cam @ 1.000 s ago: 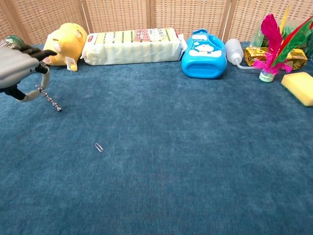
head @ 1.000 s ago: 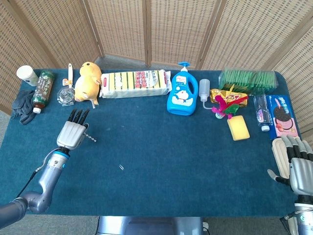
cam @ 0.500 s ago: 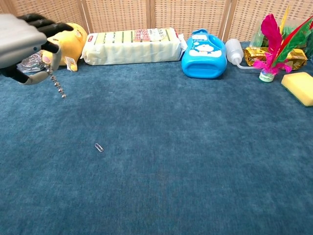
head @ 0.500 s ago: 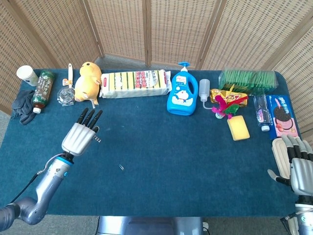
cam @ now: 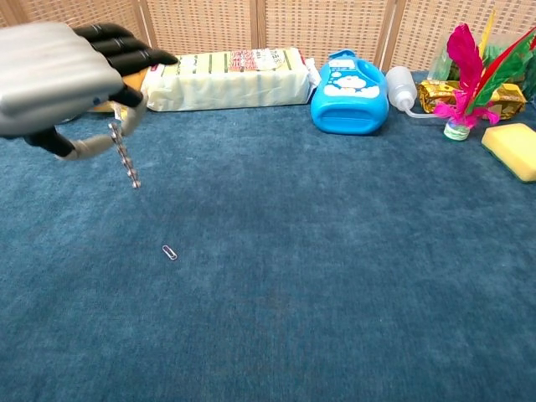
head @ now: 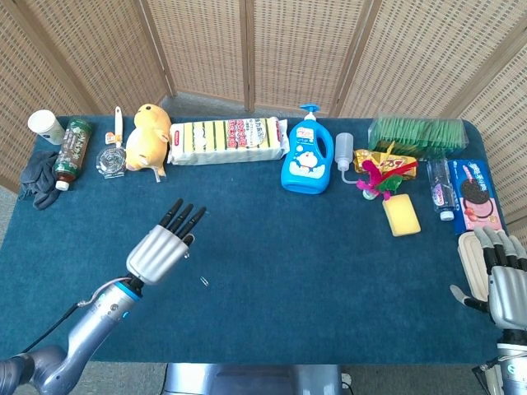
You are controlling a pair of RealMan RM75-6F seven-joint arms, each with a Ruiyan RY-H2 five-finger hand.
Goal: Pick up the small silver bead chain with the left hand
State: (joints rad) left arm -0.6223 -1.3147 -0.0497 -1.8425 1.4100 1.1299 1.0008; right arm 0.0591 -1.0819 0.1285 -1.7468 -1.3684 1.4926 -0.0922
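My left hand (head: 160, 247) (cam: 59, 88) hovers above the blue tablecloth, left of centre, and pinches the small silver bead chain (cam: 126, 159) between thumb and a finger. The chain dangles free under the hand, clear of the cloth; in the head view only a tiny bit of the chain (head: 186, 254) shows beside the fingers. My right hand (head: 498, 276) hovers above the table's near right corner, fingers apart and holding nothing.
A small paper clip (cam: 170, 252) (head: 204, 281) lies on the cloth near the left hand. Along the back stand a yellow plush (head: 148, 137), a sponge pack (head: 229, 140), a blue Doraemon bottle (head: 305, 163), a squeeze bottle (head: 343, 152) and a yellow sponge (head: 401, 215).
The left hand has risen and moved right and nearer the front edge, carrying the bead chain off the cloth. The right hand has not moved.
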